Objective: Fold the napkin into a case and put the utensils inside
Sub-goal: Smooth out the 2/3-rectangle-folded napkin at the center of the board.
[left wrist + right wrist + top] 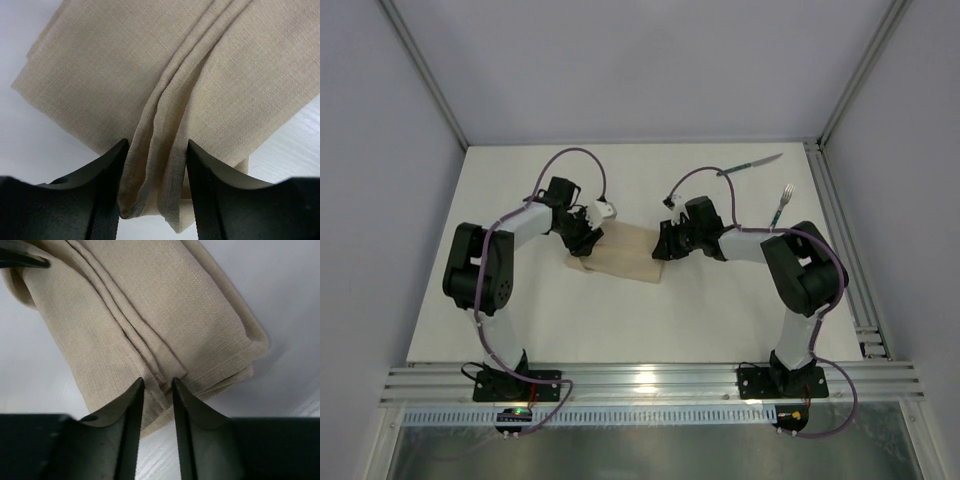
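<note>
Napkin [620,258] lies mid-table, already folded into a layered oblong running left to right, its loose hemmed edges meeting in a raised ridge along the top. Left fingers [107,195] grip that ridge at the left end, with cloth bunched between them. Right fingers [125,440] are closed narrowly on the same ridge at the right end. Knife [752,164] sits at the far right of the table [620,330], and fork [782,205] is nearer, by the right edge. Both are well apart from the cloth and neither is held. Judgement: folding is well along but not finished. The bundle looks wider than a slim pouch, so at least one more fold or tuck seems due. Cannot tell whether a pocket opening exists yet. Loading both utensils is also left to do.
</note>
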`<action>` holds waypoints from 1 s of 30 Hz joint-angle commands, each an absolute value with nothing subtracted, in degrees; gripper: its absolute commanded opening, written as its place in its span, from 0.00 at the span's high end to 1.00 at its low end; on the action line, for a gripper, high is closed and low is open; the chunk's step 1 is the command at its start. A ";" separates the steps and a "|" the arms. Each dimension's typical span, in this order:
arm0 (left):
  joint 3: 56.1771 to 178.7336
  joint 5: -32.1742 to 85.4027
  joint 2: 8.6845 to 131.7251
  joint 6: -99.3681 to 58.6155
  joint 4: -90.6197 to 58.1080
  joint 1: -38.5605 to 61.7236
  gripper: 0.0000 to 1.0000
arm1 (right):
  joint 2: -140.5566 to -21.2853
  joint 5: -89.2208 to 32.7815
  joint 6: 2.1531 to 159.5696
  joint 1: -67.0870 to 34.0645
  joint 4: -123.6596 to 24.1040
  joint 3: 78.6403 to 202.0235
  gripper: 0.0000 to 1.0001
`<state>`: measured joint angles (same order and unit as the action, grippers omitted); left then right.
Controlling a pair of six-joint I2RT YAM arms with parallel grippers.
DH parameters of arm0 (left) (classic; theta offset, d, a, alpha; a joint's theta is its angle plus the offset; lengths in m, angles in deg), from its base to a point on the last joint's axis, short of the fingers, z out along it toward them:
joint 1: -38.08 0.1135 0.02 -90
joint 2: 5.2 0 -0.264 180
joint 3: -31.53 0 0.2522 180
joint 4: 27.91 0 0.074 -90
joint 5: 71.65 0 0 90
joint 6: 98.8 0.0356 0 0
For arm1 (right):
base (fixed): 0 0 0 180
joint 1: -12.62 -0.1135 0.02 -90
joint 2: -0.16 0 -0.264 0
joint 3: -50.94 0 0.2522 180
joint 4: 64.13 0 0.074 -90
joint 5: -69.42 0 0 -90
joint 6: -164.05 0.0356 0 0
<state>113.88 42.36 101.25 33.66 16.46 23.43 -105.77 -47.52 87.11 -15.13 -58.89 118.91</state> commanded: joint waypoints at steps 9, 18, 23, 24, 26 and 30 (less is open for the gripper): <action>112.17 38.48 98.34 29.79 8.35 23.40 0.54 | -105.84 -45.19 85.92 -15.51 -55.39 120.42 0.93; 111.99 39.62 98.07 29.17 6.23 23.40 0.74 | -101.89 -43.96 83.01 -15.60 -47.39 126.30 0.73; 112.00 40.50 98.51 29.70 6.94 23.32 0.87 | -103.10 -45.01 85.99 -16.21 -49.93 130.87 0.72; 112.08 40.50 98.60 29.70 7.03 23.32 0.87 | -104.07 -45.53 88.09 -16.47 -51.33 131.92 0.73; 112.26 40.76 98.69 29.44 6.85 23.32 0.91 | -107.40 -47.12 90.30 -17.35 -54.23 134.39 0.73; 113.93 40.85 99.82 30.05 8.69 22.97 0.94 | -112.67 -50.55 95.22 -19.02 -57.58 138.51 0.74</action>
